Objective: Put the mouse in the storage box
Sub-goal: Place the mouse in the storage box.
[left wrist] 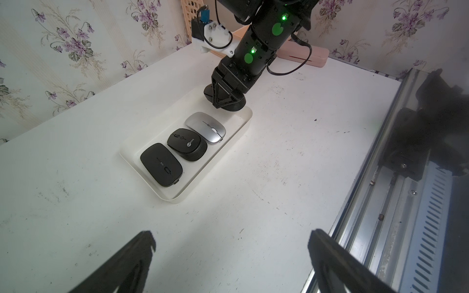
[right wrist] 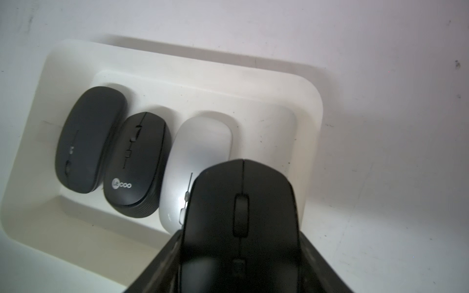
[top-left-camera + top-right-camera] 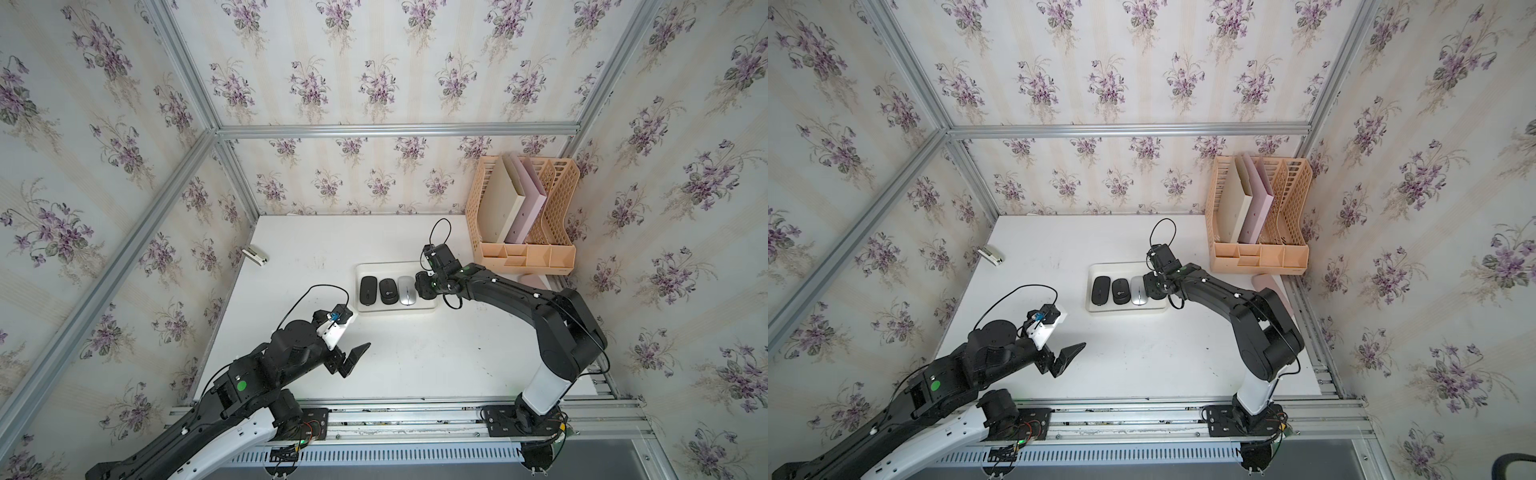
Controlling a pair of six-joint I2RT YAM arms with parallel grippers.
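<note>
Above the free end of the storage box (image 2: 314, 101), the black mouse (image 2: 241, 215) hangs clamped between the right fingers (image 2: 319, 276), seemingly not yet down on the box floor. Its long axis runs the same way as the 3 mice (image 2: 137, 165) lying side by side inside. The 1 empty place lies just beside the silver mouse (image 2: 200, 152), so I judge the drop should go straight down, kept off that neighbour. The left fingers (image 1: 132, 261) stand wide over bare tabletop (image 1: 253, 203), well apart.

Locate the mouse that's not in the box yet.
In the right wrist view, the right gripper holds the mouse over the empty end of the storage box, beside the silver mouse.
</note>
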